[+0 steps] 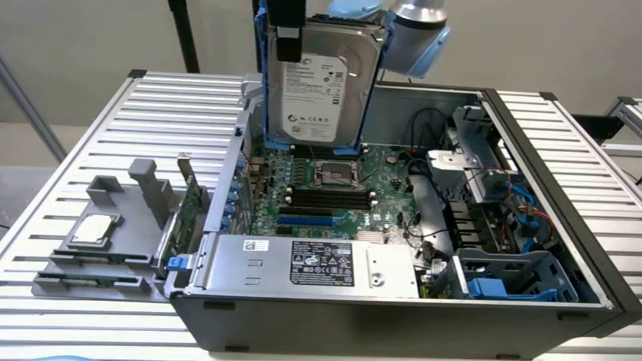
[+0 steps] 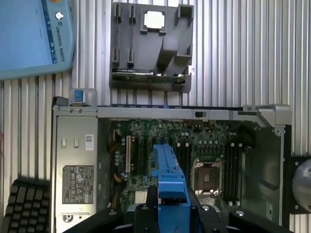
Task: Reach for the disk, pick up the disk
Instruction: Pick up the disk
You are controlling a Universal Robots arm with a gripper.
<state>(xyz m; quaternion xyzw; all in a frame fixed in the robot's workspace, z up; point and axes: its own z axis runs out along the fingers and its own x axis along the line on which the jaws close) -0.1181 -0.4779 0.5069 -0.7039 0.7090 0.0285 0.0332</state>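
The disk [image 1: 323, 83], a silver-grey hard drive with a white label and blue side rails, hangs upright in the air above the back of the open computer case [image 1: 561, 226]. My gripper [image 2: 171, 204] is shut on it from above. One black finger [image 1: 288, 37] presses the drive's labelled face, near its upper left in the exterior view. In the wrist view the disk [image 2: 167, 170] appears edge-on as a blue rail between the black jaws, over the motherboard [image 2: 204, 145].
Beneath the disk lies the motherboard [image 1: 331, 188]. A blue bracket [image 1: 501, 286] sits in the case corner. A grey fixture [image 1: 101, 241] holding a small silver square part [image 1: 92, 229] stands beside the case. A keyboard [image 2: 24, 204] lies nearby.
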